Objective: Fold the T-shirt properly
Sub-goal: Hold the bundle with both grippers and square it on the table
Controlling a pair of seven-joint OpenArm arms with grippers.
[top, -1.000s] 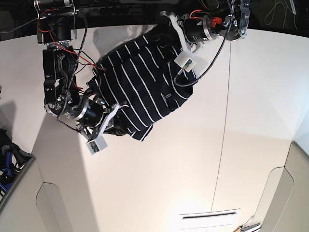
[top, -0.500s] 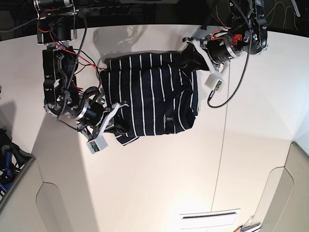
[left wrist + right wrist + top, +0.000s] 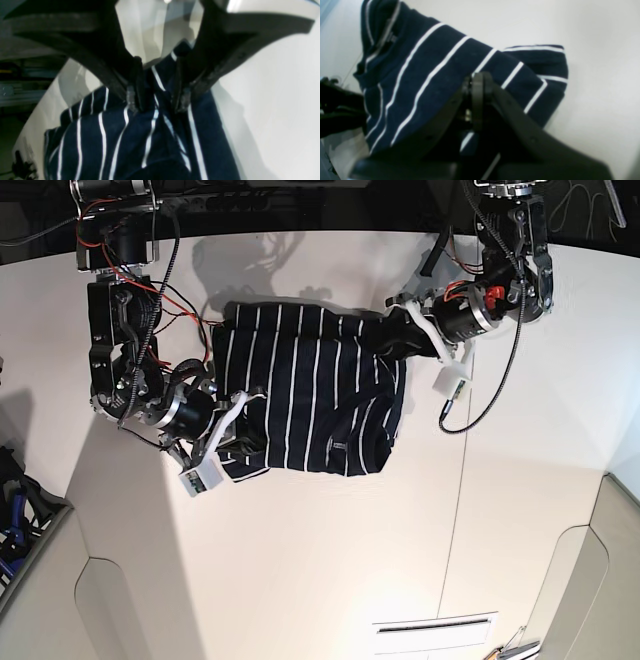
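The T-shirt (image 3: 310, 390) is dark navy with thin white stripes and is held up above the white table (image 3: 330, 540), with a small label patch (image 3: 340, 445) near its lower edge. At its upper right corner my left gripper (image 3: 397, 332) is shut on a bunched fold. The left wrist view shows that cloth (image 3: 120, 140) pinched between the dark fingers (image 3: 136, 82) of the left gripper (image 3: 158, 87). At the shirt's lower left corner my right gripper (image 3: 243, 438) is shut on its edge. In the right wrist view the right gripper (image 3: 477, 85) has its jaws pressed together over the striped cloth (image 3: 427, 75).
A seam (image 3: 462, 470) runs down the table right of the shirt. A white slotted plate (image 3: 435, 630) lies near the front edge. A dark bin (image 3: 15, 525) sits off the table's left side. Loose cables (image 3: 480, 395) hang from the left arm.
My left gripper has carried its corner of the shirt to the right and down. The shirt has swung from a diagonal bunch to a wider spread. The right gripper has stayed put.
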